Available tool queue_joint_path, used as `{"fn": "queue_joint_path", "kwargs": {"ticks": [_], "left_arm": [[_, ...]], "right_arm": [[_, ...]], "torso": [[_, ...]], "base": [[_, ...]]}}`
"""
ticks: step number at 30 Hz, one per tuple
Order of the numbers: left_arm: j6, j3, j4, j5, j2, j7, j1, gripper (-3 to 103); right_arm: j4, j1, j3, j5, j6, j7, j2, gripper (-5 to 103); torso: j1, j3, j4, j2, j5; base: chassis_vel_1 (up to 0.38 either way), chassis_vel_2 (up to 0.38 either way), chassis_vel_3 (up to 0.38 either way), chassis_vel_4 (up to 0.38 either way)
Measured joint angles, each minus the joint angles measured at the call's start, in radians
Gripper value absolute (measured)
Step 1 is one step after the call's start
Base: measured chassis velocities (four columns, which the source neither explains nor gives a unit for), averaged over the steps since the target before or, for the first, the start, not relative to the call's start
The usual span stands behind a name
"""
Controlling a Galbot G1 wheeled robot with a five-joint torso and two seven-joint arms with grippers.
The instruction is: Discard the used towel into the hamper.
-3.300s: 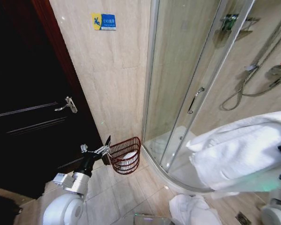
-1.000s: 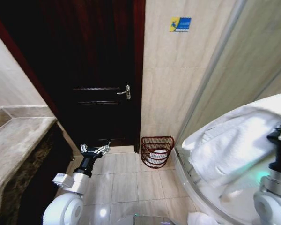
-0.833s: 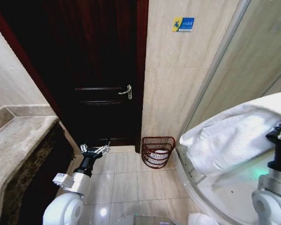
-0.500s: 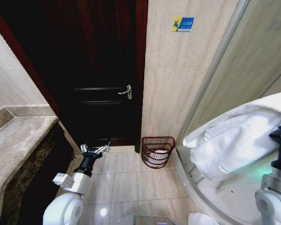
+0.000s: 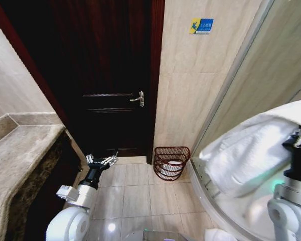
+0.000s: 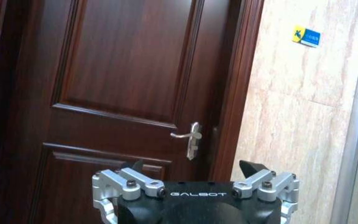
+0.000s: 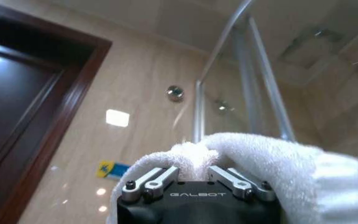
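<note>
Well apart: hamper [image 5: 171, 161], right gripper [image 7: 193, 173].

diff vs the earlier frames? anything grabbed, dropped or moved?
Mostly the camera: the robot turned left, so the shower enclosure slid out toward the right edge and the dark door came to centre. The hamper now appears upright on the floor by the door frame. Nothing grabbed or released. Unchanged: right end effector stays shut on the white towel; left end effector stays open, held low and idle.
</note>
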Motion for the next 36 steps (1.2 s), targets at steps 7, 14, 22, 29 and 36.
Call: {"fn": "queue_joint_path", "kwargs": {"ticks": [7,14,22,29,36], "left_arm": [[0.0,0.0,0.0,0.0,0.0,0.0,0.0,100],[0.0,0.0,0.0,0.0,0.0,0.0,0.0,100],[0.0,0.0,0.0,0.0,0.0,0.0,0.0,100],[0.0,0.0,0.0,0.0,0.0,0.0,0.0,100],[0.0,0.0,0.0,0.0,0.0,0.0,0.0,100]], "right_arm": [[-0.055,0.025,0.011,0.023,0.005,0.007,-0.077,5],[-0.115,0.047,0.006,0.079,0.025,-0.024,-0.094,5],[-0.163,0.062,0.014,0.103,0.041,-0.021,-0.125,5],[-0.158,0.065,0.021,0.113,0.024,-0.02,-0.132,5],[-0.143,0.053,0.026,0.11,0.015,-0.019,-0.114,5]], "torso": [[0.0,0.0,0.0,0.0,-0.0002],[0.0,0.0,-0.0001,0.0,-0.0001],[0.0,0.0,-0.0001,0.0,-0.0002],[-0.002,-0.002,0.0001,-0.004,-0.0003],[-0.003,-0.002,0.0001,-0.004,-0.0002]], "base": [[0.007,0.008,0.005,0.007],[0.063,0.062,0.055,0.059],[0.092,0.091,0.082,0.088],[0.114,0.119,0.125,0.12],[0.058,0.061,0.059,0.063]]}}
